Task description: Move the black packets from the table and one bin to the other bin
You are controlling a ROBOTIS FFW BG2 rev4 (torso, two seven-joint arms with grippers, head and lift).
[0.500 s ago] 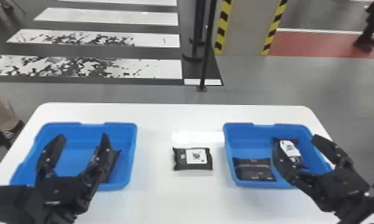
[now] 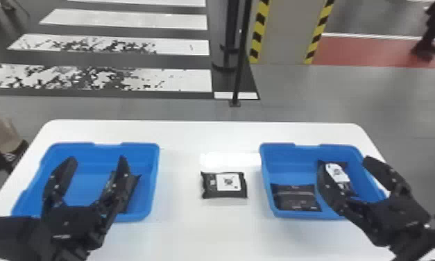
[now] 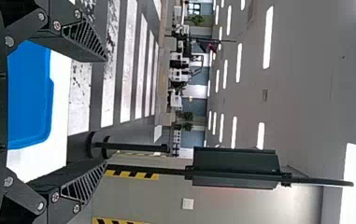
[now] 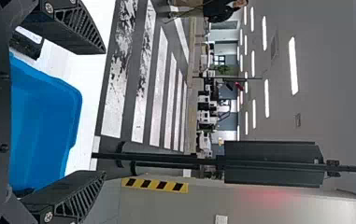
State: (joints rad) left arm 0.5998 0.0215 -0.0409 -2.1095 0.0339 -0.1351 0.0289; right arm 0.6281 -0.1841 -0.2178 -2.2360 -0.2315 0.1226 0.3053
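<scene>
My left gripper (image 2: 96, 163) stands open over the left blue bin (image 2: 81, 156), where a black packet (image 2: 132, 189) lies partly hidden behind a finger. Over the right part of the right blue bin (image 2: 289, 161), my right gripper (image 2: 343, 165) is open. That bin holds a dark packet (image 2: 296, 198) at its front left and a packet with a white label (image 2: 337, 172) partly behind the right gripper. Another black packet with a white label (image 2: 225, 185) lies on the table between the bins. Empty space separates the fingers of the left gripper (image 3: 105, 112) and right gripper (image 4: 104, 112) in their wrist views.
The white table (image 2: 206, 139) has rounded far corners. Beyond it a dark pole (image 2: 241, 62) stands on the floor, near a pillar with yellow and black stripes (image 2: 259, 31). Both arms come in over the table's near side.
</scene>
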